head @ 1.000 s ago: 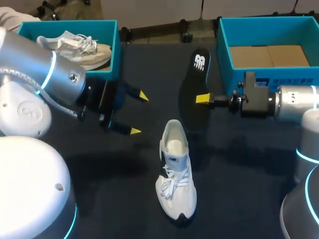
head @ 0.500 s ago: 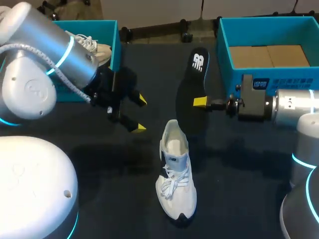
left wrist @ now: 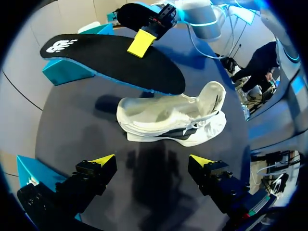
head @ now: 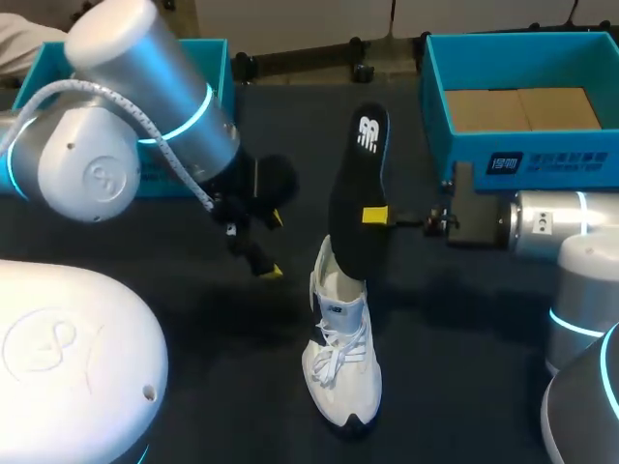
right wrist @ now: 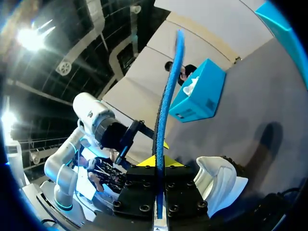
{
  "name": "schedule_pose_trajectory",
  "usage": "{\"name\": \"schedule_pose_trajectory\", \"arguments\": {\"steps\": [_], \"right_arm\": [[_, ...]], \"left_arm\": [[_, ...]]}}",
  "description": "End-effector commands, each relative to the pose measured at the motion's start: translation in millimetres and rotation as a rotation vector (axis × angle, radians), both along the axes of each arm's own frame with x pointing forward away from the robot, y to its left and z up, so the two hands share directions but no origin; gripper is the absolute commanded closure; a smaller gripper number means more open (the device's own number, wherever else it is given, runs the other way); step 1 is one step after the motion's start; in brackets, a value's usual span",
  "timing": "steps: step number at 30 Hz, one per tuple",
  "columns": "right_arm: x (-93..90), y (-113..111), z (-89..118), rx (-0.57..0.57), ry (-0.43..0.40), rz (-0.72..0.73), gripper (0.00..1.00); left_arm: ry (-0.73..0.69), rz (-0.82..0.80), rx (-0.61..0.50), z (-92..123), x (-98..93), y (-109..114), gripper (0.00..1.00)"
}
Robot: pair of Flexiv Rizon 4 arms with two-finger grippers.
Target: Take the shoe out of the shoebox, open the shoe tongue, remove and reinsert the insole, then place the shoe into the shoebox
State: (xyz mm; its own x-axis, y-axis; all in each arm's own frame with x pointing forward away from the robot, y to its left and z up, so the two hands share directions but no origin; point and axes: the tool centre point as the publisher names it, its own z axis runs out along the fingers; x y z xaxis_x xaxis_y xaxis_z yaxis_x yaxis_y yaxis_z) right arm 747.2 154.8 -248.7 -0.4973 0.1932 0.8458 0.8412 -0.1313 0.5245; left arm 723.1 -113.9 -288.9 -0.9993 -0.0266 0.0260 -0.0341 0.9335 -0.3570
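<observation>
The dark bench point(head: 464, 319) carries two blue boxes at its far side. In the head view we see the left shoebox point(head: 215, 60) mostly covered by our left arm point(head: 145, 106), so what is inside it is hidden. The right shoebox point(head: 522, 145) shows a brown cardboard floor. The white shoe point(head: 340, 348) stands on its sole in the middle of the bench, well apart from both boxes, with its heel toward the far side. Our right claw point(head: 375, 215) is clenched on the black insole point(head: 356, 193). Only one yellow tip shows here; the other is behind the insole. The insole is in the air, and its lower end is over the heel opening of the shoe. We cannot tell if it touches. Our left claw point(head: 269, 246) is released, wide open, near the shoe and apart from it.

In the left wrist view the left claw point(left wrist: 153, 161) grasps nothing, with only bench between its fingers. The shoe point(left wrist: 173, 120) lies ahead of it, and the insole point(left wrist: 110, 60) hangs above the shoe.

In the right wrist view the insole point(right wrist: 166, 106) runs edge-on between the fingers of the right claw point(right wrist: 159, 164), which press it from both sides. The shoe point(right wrist: 216, 180) is beside the claw and partly cut off.
</observation>
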Motion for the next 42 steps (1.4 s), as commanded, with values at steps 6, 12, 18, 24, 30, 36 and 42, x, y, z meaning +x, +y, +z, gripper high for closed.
{"name": "schedule_pose_trajectory", "arguments": {"steps": [6, 12, 18, 24, 30, 36, 42], "right_arm": [[6.2, 6, -2, -0.011, 0.007, 0.002, 1.00], [12.8, 16, -17, 0.034, -0.061, 0.021, 1.00], [12.1, 21, -20, 0.046, -0.141, 0.036, 1.00], [10.2, 23, -25, 0.066, -0.153, 0.063, 1.00], [10.2, 23, -25, 0.066, -0.153, 0.063, 1.00], [9.4, 23, -27, 0.066, -0.170, 0.061, 1.00], [4.9, 22, -28, 0.069, -0.239, 0.071, 1.00]], "left_arm": [[0.029, -0.007, 0.089, -5, -1.6, -8, 0.00], [0.058, -0.058, 0.108, -31, -5.6, -17, 0.00], [0.063, -0.100, 0.131, -45, -5.3, -18, 0.00], [0.061, -0.120, 0.170, -51, -5.2, -17, 0.00], [0.061, -0.120, 0.170, -51, -5.2, -17, 0.00], [0.061, -0.110, 0.166, -55, -7.1, -18, 0.00], [0.052, -0.148, 0.140, -59, -13.2, -16, 0.00]]}}
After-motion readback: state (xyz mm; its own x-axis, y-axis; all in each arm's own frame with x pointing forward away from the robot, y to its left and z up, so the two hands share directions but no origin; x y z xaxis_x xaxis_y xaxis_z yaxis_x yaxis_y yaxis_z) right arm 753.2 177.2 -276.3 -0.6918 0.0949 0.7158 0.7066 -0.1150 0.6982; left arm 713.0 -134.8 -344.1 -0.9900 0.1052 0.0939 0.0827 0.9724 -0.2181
